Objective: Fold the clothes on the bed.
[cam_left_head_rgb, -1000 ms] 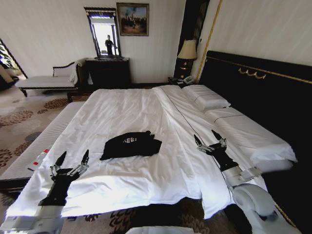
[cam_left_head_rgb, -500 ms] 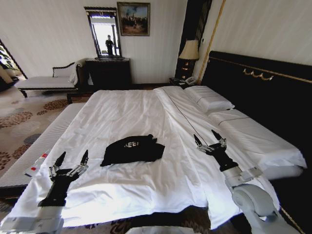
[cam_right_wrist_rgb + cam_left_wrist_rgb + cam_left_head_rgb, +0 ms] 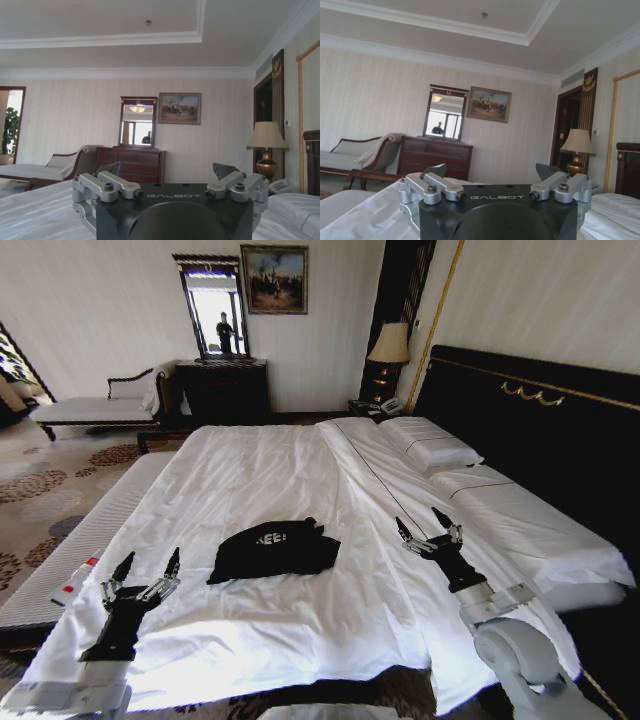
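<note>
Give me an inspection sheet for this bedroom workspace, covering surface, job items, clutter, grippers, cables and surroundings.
Surface: the bed, white sheets, pillows by the black headboard.
Job's things: black T-shirt bunched mid-bed, white lettering partly showing, not folded flat.
Clutter: a small white and red object on the bench left of the bed.
Grippers: left gripper open, above the sheet left of the shirt; right gripper open, to its right. Neither touches it.
Cables: nothing seen.
Surroundings: dresser, mirror, painting, lamp, chaise, patterned carpet.
</note>
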Robot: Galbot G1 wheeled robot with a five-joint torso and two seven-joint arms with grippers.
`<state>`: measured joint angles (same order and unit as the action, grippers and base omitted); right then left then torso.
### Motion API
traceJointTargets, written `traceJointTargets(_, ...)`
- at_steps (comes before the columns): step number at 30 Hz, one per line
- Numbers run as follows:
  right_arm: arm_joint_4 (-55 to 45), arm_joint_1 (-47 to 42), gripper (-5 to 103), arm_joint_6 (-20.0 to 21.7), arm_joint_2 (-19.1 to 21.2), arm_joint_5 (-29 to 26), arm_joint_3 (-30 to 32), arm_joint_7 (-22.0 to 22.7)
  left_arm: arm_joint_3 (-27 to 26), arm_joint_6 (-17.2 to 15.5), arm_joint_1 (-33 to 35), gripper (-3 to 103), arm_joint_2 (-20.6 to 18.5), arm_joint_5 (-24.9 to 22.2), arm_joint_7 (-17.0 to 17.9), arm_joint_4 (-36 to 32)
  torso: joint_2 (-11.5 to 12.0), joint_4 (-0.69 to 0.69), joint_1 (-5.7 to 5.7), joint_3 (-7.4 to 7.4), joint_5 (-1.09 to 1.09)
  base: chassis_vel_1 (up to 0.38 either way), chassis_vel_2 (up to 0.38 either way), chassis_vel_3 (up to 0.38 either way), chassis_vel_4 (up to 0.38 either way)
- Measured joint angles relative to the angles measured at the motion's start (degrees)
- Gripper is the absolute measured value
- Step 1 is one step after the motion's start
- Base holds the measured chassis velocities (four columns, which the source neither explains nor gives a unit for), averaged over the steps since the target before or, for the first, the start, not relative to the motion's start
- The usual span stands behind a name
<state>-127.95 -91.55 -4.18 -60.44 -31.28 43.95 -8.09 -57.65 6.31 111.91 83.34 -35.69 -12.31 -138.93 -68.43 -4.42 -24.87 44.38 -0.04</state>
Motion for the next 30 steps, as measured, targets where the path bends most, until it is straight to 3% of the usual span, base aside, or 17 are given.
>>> traceJointTargets(24,1.3,1.0,100,-1.9,-0.2,-0.3,-1.3,0.8,0.1,0.2,-0.7,100,-0.1,0.8,0.2,1.1,0.0,0.0,0.0,0.0,0.0,0.013,0.016,-0.011,-0.018)
traceJointTargets(29,3.0,2.8,100,-3.9,-0.2,-0.3,-2.7,0.3,0.9,-0.8,-2.9,100,-0.9,2.0,3.3,3.2,0.0,0.01,0.0,0.0,0.01,0.0,0.0,0.0,0.0)
traceJointTargets(30,3.6,3.4,100,-4.4,-0.5,-0.3,-3.1,0.2,1.0,-2.4,-4.1,100,-1.8,1.9,5.0,4.3,0.0,0.01,0.0,0.01,0.0,0.0,0.0,0.0,0.0)
